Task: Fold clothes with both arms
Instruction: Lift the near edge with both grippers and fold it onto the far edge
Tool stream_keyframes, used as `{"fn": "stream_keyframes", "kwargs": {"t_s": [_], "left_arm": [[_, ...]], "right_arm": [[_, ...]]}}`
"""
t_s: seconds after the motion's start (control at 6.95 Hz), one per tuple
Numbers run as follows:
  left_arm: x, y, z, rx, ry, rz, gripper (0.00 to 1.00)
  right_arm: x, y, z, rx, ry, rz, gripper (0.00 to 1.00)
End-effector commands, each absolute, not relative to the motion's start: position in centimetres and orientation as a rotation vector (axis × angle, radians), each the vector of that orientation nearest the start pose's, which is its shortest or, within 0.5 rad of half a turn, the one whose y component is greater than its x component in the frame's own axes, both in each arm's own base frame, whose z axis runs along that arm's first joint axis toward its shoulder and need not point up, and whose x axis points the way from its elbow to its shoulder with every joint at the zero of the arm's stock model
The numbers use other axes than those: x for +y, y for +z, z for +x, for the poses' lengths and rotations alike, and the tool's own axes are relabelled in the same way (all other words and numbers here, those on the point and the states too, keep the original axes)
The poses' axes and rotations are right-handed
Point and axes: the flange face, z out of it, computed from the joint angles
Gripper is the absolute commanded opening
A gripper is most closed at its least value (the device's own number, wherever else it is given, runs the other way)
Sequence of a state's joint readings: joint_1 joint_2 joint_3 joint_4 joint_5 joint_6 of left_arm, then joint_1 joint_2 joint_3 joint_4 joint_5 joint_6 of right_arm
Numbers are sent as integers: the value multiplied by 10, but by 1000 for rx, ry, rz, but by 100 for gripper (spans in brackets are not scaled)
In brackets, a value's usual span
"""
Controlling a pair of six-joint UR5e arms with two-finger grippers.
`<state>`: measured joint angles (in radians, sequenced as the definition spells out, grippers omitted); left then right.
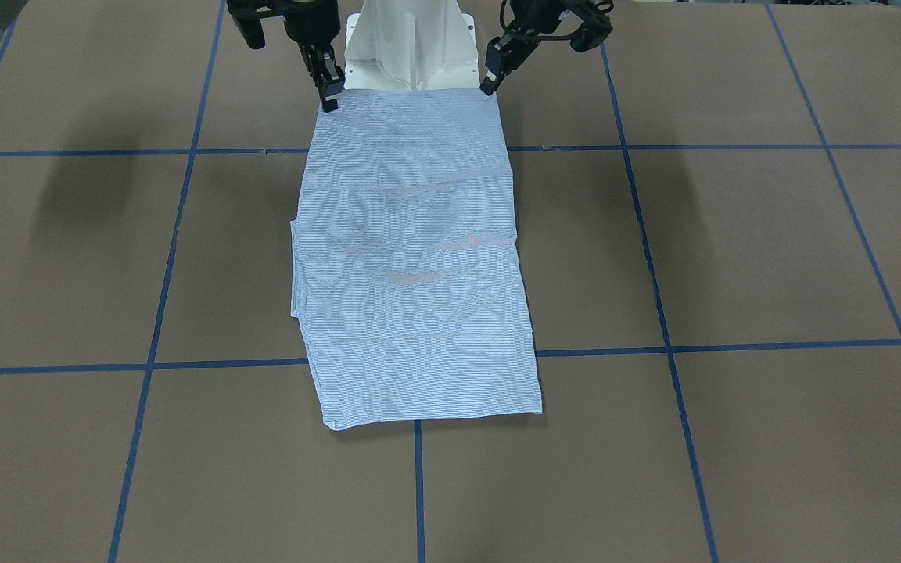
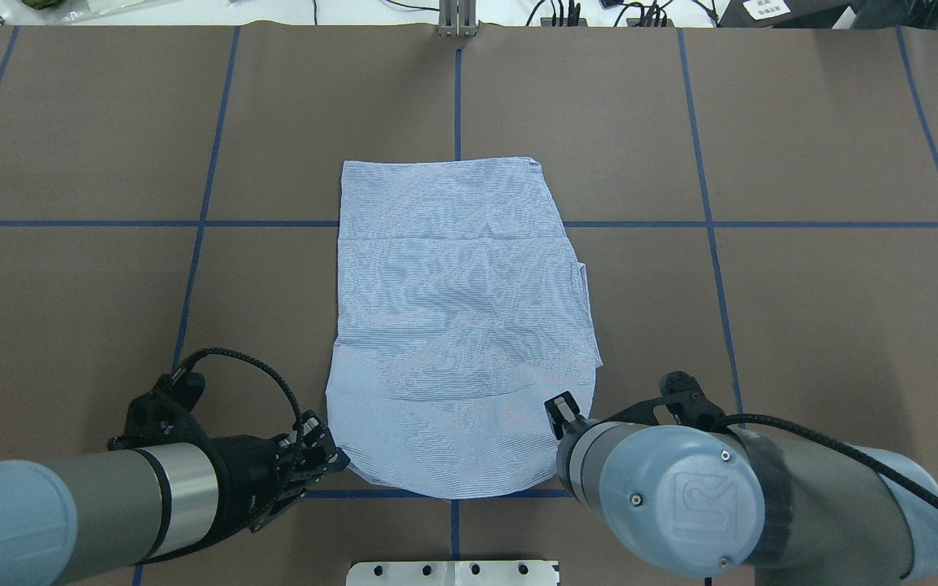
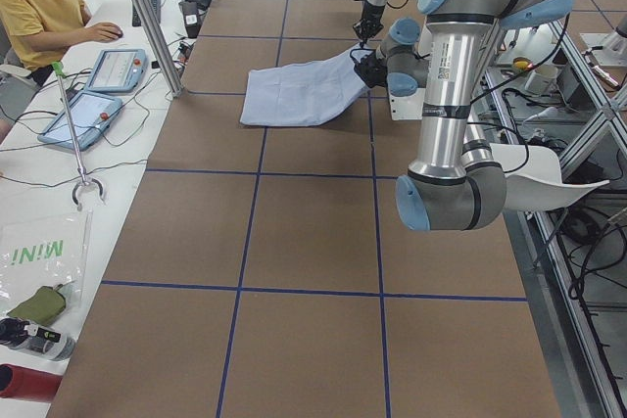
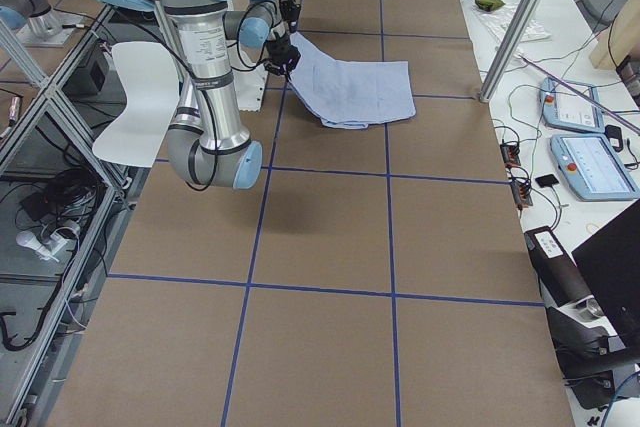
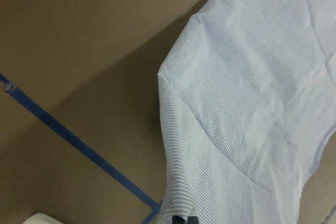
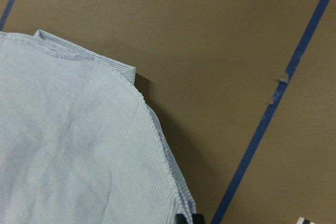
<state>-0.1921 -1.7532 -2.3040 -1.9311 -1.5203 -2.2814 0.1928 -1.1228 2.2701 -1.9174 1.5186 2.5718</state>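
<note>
The light blue striped shirt (image 1: 411,258) lies folded into a long narrow panel on the brown table, back side up; no buttons or collar show. It also shows in the overhead view (image 2: 457,325). My left gripper (image 1: 489,87) is shut on the near corner on my left side (image 2: 339,461). My right gripper (image 1: 330,102) is shut on the other near corner (image 2: 557,411). Both hold the near edge raised off the table, and the far end rests flat. In each wrist view the cloth (image 5: 247,103) (image 6: 68,145) hangs from the fingertips at the bottom edge.
The white pedestal base (image 1: 407,47) stands just behind the lifted edge. Blue tape lines (image 2: 457,98) grid the table. An operator (image 3: 39,7) sits past the far side, by tablets (image 3: 113,70) and a metal post (image 3: 147,17).
</note>
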Motion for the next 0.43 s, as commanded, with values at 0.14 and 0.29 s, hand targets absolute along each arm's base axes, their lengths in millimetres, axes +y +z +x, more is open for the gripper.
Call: {"fn": "stream_keyframes", "kwargs": {"t_s": [0.14,0.29], "left_arm": [[-319,190,368,1306,-810,-195,0],[-357,180,375,1305,-829,-181,0]], "right_arm": [[-342,160,-422,-804,1146,-268,0],[-387,142,-423,-805,1153,-262,0]]}}
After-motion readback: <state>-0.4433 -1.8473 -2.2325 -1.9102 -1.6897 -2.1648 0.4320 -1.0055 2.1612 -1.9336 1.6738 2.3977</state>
